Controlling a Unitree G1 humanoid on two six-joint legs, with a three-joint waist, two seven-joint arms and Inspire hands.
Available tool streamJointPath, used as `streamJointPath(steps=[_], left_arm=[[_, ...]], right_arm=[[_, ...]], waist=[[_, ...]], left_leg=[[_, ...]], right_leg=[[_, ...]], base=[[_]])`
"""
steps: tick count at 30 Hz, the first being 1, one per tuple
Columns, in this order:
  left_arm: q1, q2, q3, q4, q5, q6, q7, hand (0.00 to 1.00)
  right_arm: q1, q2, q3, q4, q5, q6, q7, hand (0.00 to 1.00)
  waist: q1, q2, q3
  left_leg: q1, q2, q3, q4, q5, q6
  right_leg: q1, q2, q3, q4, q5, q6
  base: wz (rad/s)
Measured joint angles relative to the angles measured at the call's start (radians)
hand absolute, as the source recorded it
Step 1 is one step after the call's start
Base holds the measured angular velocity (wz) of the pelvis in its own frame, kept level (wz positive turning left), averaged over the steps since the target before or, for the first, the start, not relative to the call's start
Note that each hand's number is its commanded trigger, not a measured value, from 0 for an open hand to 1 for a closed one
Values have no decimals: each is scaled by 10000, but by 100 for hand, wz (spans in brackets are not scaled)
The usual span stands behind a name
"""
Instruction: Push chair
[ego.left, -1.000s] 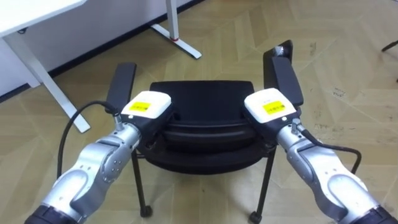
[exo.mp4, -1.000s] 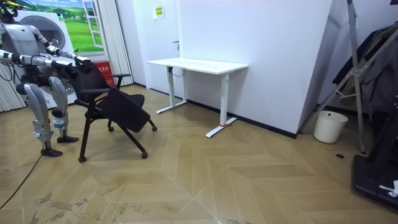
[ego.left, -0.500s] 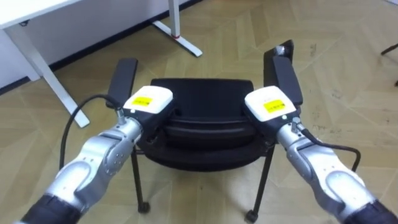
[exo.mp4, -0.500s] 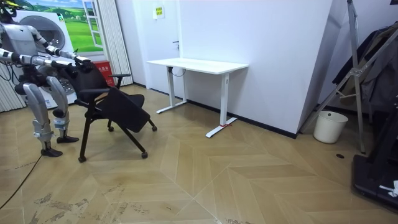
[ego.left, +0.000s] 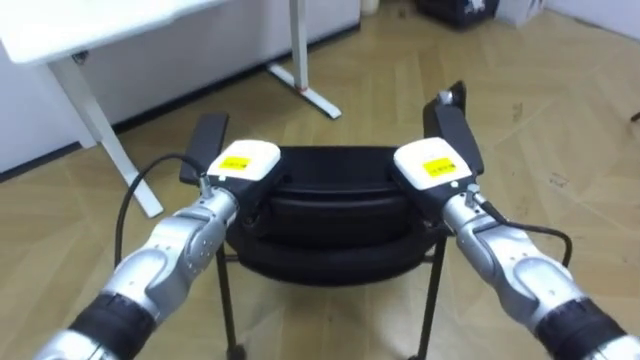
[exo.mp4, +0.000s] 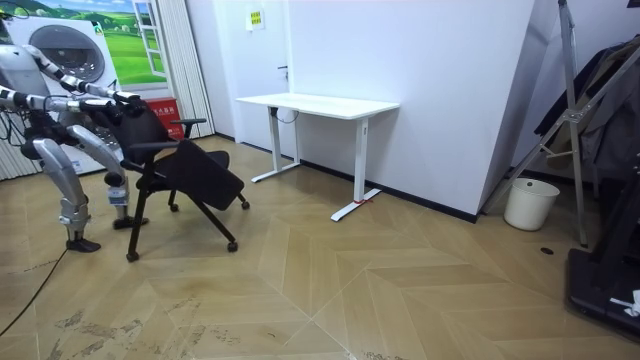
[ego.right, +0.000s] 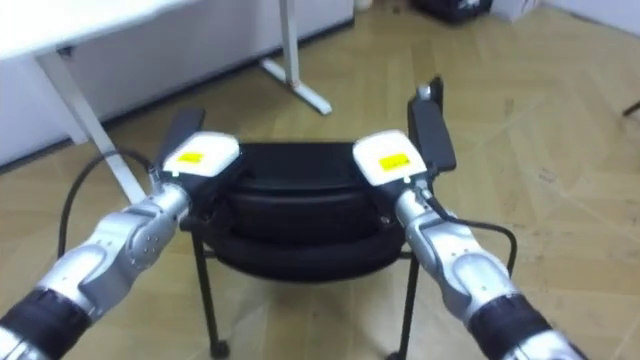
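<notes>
- My left hand (ego.left: 245, 162) lay on the top edge of the black chair's (ego.left: 330, 215) backrest, toward its left end. Only the white back of the hand faced the head camera. The fingers dropped out of sight past the edge, so I could not tell whether they were curled round it or straight.
- My right hand (ego.left: 432, 165) sat the same way at the right end of that edge, and I could not tell how its fingers were set either.
- The chair stood directly before the robot on the wooden floor (ego.left: 560, 120), with its backrest nearest me and the seat beyond.
- The left armrest (ego.left: 207, 140) showed just beyond my left hand, and the right armrest (ego.left: 452, 130) just beyond my right.
- A white desk (ego.left: 90, 25) stood past the chair, up and to the left, apart from it.
- In the room view the robot stood at the room view's left, one foot ahead of the other. Both arms reached forward to the chair's back, and the chair was between the robot and the desk.
- A white bin (exo.mp4: 530, 203) stood by the wall, well off to the room view's right.
</notes>
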Motion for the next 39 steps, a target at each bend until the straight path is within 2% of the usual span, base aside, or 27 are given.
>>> streamJointPath(steps=[1, 2, 6, 9, 11, 12, 13, 14, 15, 16, 17, 18, 21, 22, 23, 24, 25, 26, 27, 31, 32, 33, 34, 35, 36, 38, 39], left_arm=[[26, 25, -4, -60, 0, -44, 28, 100], [5, 37, -33, -62, 2, -61, 33, 100], [-400, 181, -64, -64, 3, -116, 28, 100], [-651, 247, -31, 47, 2, -187, 26, 100], [-880, 272, 98, 198, -1, -308, 39, 100], [-905, 290, 152, 230, -1, -360, 44, 100], [-1045, 286, 266, 348, 0, -400, 54, 100], [-1090, 264, 265, 502, 2, -418, 60, 100], [-1100, 280, 227, 540, 7, -421, 71, 100], [-1167, 349, 129, 583, 3, -428, 144, 100], [-1162, 403, 110, 613, -13, -435, 186, 100], [-1164, 435, 101, 614, -35, -445, 186, 100], [-1255, 512, -13, 784, -182, -500, 202, 100], [-1260, 578, -69, 823, -274, -499, 211, 100], [-1252, 631, -126, 881, -429, -500, 222, 100], [-1243, 618, -154, 927, -442, -494, 241, 100], [-1234, 536, -162, 1032, -473, -478, 242, 100], [-1233, 395, -100, 1106, -475, -437, 249, 100], [-1233, 338, -79, 1118, -474, -398, 250, 100], [-1224, 287, 70, 1164, -502, -382, 369, 100], [-1234, 288, 150, 1181, -485, -418, 408, 100], [-1259, 292, 161, 1183, -484, -418, 416, 100], [-1287, 289, 155, 1205, -483, -417, 465, 100], [-1291, 288, 122, 1220, -486, -418, 488, 100], [-1291, 287, 116, 1219, -495, -418, 488, 100], [-1290, 248, 83, 1221, -529, -390, 495, 100], [-1289, 257, 46, 1229, -543, -382, 531, 100]], right_arm=[[9, 15, -9, 75, -1, 1, -136, 100], [23, 50, -23, 187, -16, -3, -283, 100], [-108, 157, -201, 226, 44, 74, -616, 100], [-342, 271, -219, 422, -10, 154, -799, 100], [-684, 313, -216, 589, -2, 192, -856, 100], [-826, 355, -211, 672, -2, 195, -856, 100], [-1064, 426, -204, 857, -23, 195, -857, 100], [-1139, 518, -203, 1006, -22, 204, -860, 100], [-1130, 573, -202, 1076, -18, 206, -867, 100], [-1104, 670, -171, 1197, -23, 204, -970, 100], [-1083, 722, -75, 1278, 5, 208, -1134, 100], [-1088, 749, -43, 1287, 32, 209, -1181, 100], [-1089, 845, 56, 1322, 28, 241, -1301, 100], [-1092, 878, 98, 1365, 26, 238, -1357, 100], [-1069, 865, 162, 1401, 55, 213, -1442, 100], [-1046, 866, 177, 1424, 52, 203, -1486, 100], [-1060, 860, 177, 1449, 41, 201, -1486, 100], [-1138, 816, 176, 1537, 39, 201, -1474, 100], [-1208, 804, 176, 1615, 22, 191, -1466, 100], [-1584, 792, 192, 1778, -100, 38, -1319, 100], [-1680, 774, 197, 1785, -119, 9, -1243, 100], [-1756, 777, 197, 1850, -120, -32, -1199, 100], [-1875, 790, 200, 2072, -78, -99, -1168, 100], [-1909, 770, 214, 2143, -34, -179, -1166, 100], [-1912, 764, 214, 2151, -24, -197, -1166, 100], [-1916, 727, 212, 2115, -1, -232, -1169, 100], [-1925, 725, 212, 2158, 6, -266, -1169, 100]], waist=[[126, -13, -19], [239, -55, -72], [281, -351, -124], [361, -641, -124], [596, -695, -25], [647, -699, 29], [792, -549, 167], [821, -451, 187], [813, -417, 195], [784, -310, 245], [804, -206, 256], [808, -190, 258], [687, -143, 259], [515, -205, 256], [414, -235, 209], [393, -225, 138], [409, -266, 16], [534, -169, -32], [579, -45, -84], [775, 14, -26], [836, -7, -8], [856, -41, 26], [904, -70, 145], [1011, -87, 172], [1021, -96, 177], [899, -84, 200], [872, -114, 223]], left_leg=[[-95, -9, -23, -172, 506, 135], [-91, -44, 117, -177, 437, 313], [-279, -383, 202, -293, 259, 514], [-290, -788, 305, -96, -184, 753], [-298, -989, 409, 385, -729, 844], [-289, -1042, 387, 508, -844, 887], [-283, -1075, 169, 771, -980, 960], [-234, -1071, -108, 904, -1097, 950], [-166, -1063, -201, 883, -1151, 918], [-43, -1053, -515, 866, -1221, 905], [36, -1054, -891, 847, -1277, 835], [64, -1053, -990, 815, -1297, 800], [185, -1067, -1552, 799, -1426, 570], [233, -1058, -1651, 801, -1500, 439], [276, -1013, -1731, 872, -1605, 253], [283, -888, -1753, 943, -1661, 148], [243, -580, -1618, 1041, -1787, -86], [299, -198, -1380, 1056, -1909, -319], [329, -27, -1308, 1040, -1943, -412], [743, 409, -1446, 698, -1891, -849], [781, 559, -1403, 1118, -1836, -902], [691, 600, -1347, 1587, -1795, -849], [442, 762, -1204, 2536, -1537, -632], [148, 901, -1194, 3329, -1145, -588], [-5, 925, -1234, 3653, -922, -526], [-625, 919, -1544, 4644, 76, -478], [-690, 902, -1576, 4769, 331, -472]], right_leg=[[-16, -166, -37, 203, -149, 117], [-58, -434, -167, 291, -250, 272], [-346, -783, -151, 349, -297, 526], [-487, -1255, -29, 751, -371, 736], [-732, -1570, 91, 1567, -509, 884], [-906, -1696, 66, 2005, -468, 874], [-1373, -1849, 122, 3179, 80, 731], [-1875, -1906, 238, 4118, 971, 646], [-2098, -1927, 318, 4523, 1388, 605], [-2450, -1821, 502, 5007, 1721, 649], [-2909, -1612, 643, 5040, 1642, 706], [-3158, -1588, 626, 4935, 1642, 708], [-3774, -1379, 658, 2650, 1689, 739], [-3705, -1311, 700, 1235, 1787, 728], [-3557, -1264, 736, 486, 2132, 686], [-3486, -1186, 757, 466, 2217, 655], [-3478, -900, 814, 494, 2204, 610], [-3472, -684, 734, 496, 2161, 383], [-3446, -621, 632, 492, 2151, 315], [-3169, -171, 447, 565, 1853, -354], [-3120, -80, 421, 723, 1694, -548], [-3090, -70, 415, 873, 1544, -592], [-2988, -25, 372, 1107, 1274, -652], [-2867, 38, 356, 1268, 1053, -715], [-2805, 59, 352, 1317, 958, -732], [-2467, 54, 125, 1390, 649, -800], [-2368, 47, 100, 1387, 591, -809]], base=[[-45], [-39], [-6], [-11], [-34], [-48], [-33], [-19], [4], [3], [0], [10], [46], [66], [67], [59], [28], [8], [-24], [2], [16], [5], [0], [0], [6], [25], [25]])
